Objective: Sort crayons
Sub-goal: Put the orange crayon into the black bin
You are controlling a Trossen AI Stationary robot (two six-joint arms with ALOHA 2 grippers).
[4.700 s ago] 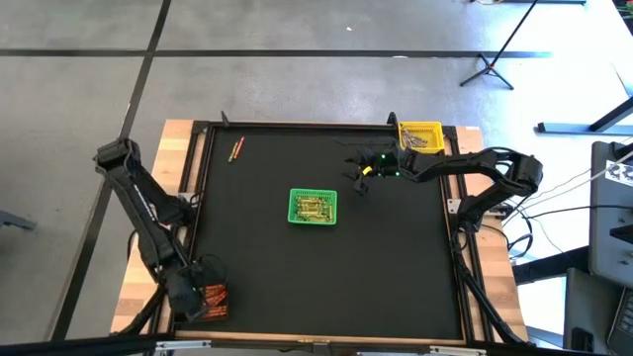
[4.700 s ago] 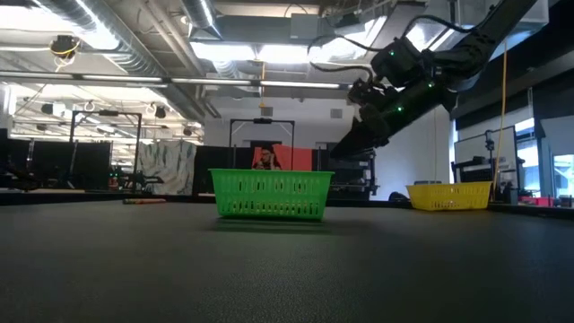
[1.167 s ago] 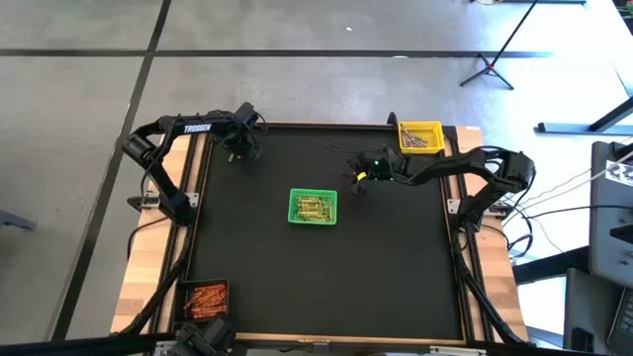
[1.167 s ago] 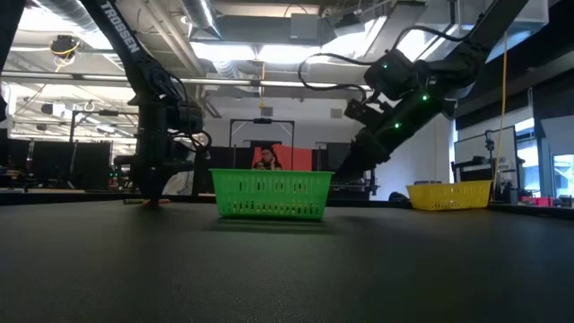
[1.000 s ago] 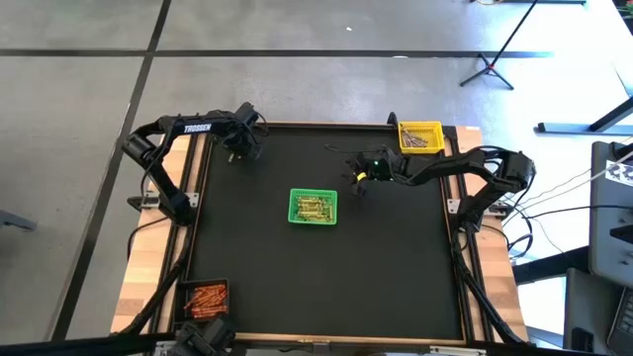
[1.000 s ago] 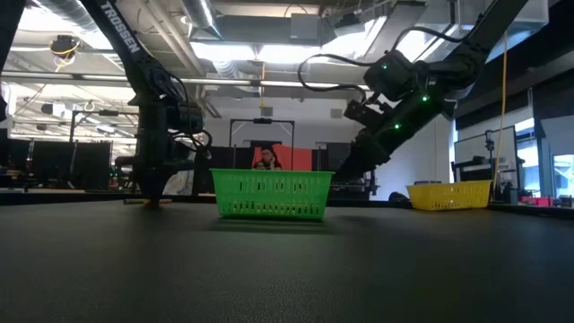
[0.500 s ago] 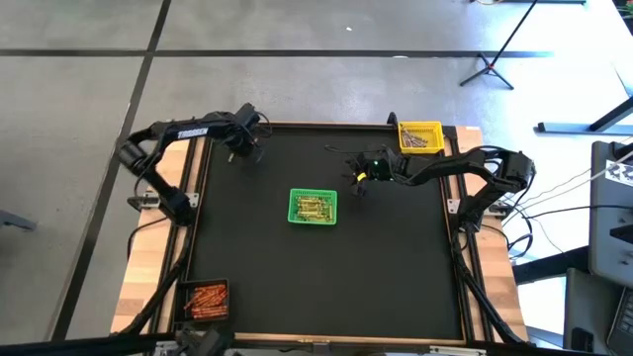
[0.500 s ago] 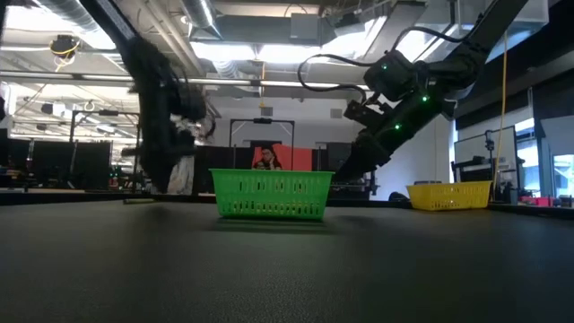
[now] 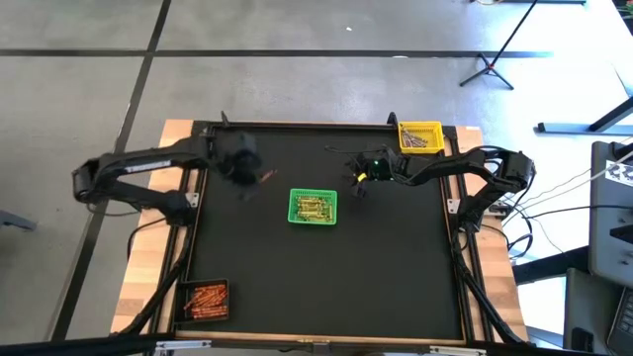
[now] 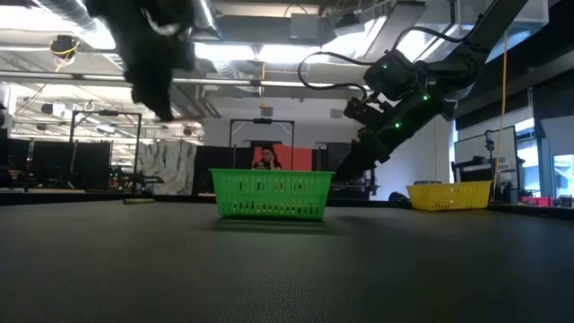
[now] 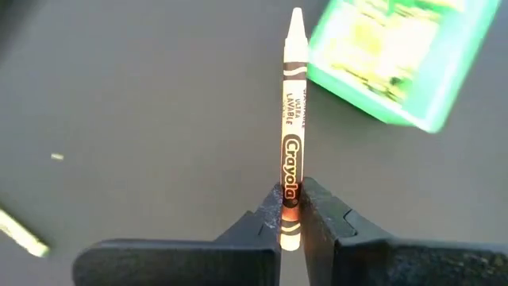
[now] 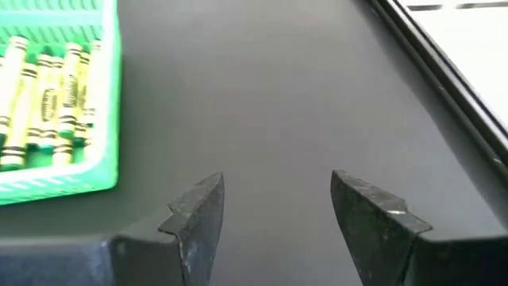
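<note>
1. An orange crayon (image 11: 290, 135) is gripped at its lower end by the left hand (image 11: 291, 218), held above the table (image 9: 326, 277) beside the green basket (image 9: 313, 208).
2. The right hand (image 12: 276, 208) is held wide, with nothing between its fingers, near that basket's other side.
3. Crayons (image 12: 46, 95) are seen inside the basket.

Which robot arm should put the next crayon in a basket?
The left. Its tool is shut on an orange crayon, lifted near the green basket. The right tool is open and empty.
</note>
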